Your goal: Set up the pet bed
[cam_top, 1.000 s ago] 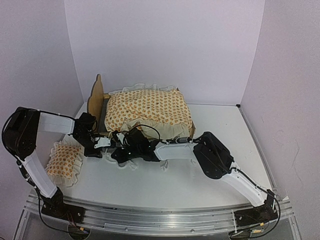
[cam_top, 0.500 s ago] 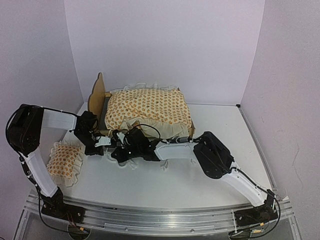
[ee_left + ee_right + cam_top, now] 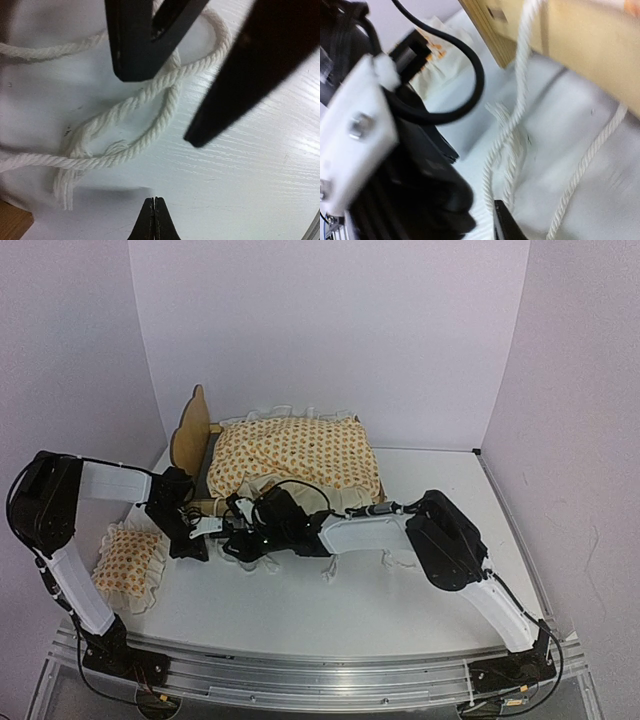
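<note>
Upper left of the top view, the pet bed point(image 3: 188, 445), judged light, stiff plywood best gripped by a rail point(image 3: 585, 50), lies under its soft cushion point(image 3: 295, 452). The left gripper point(image 3: 153, 210) is closed with nothing seen between its jaws. The right gripper point(image 3: 238, 540) has its jaws parted over a limp cord tie point(image 3: 150, 117).

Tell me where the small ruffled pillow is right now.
In the top view, the small ruffled pillow lies on the left side of the table, in the bend of the left arm, nearer the camera than the pet bed and apart from it.
</note>
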